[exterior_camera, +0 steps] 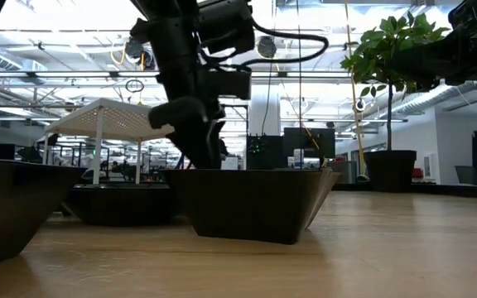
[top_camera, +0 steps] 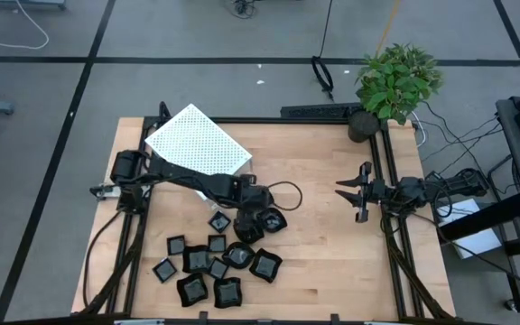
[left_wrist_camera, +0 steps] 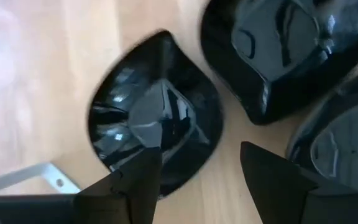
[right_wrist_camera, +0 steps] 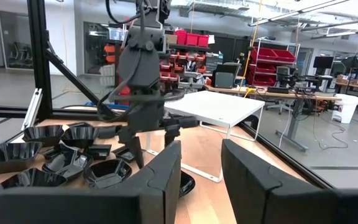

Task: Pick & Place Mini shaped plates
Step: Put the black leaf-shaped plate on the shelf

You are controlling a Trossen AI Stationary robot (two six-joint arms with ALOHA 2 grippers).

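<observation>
Left wrist view shows your left gripper (left_wrist_camera: pixel 201 168) spread wide, 1 finger over a mini plate (left_wrist_camera: pixel 166 112), gripping nothing. Remaining mini shaped plates (top_camera: pixel 208 264) cluster just nearer. Your right gripper (top_camera: pixel 348 190) hangs half-open and empty, far right.

You are in an open robotics lab: red parts bins (right_wrist_camera: pixel 281 59) on far shelving, workbenches (right_wrist_camera: pixel 303 99), ceiling trusses (exterior_camera: pixel 73 50), and a framed wooden worktop (top_camera: pixel 323 244).

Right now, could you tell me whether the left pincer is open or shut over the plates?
Open. In the left wrist view the left pincer shows a wide gap between its fingers, one tip over a mini shaped plate, nothing clamped between them.
</observation>
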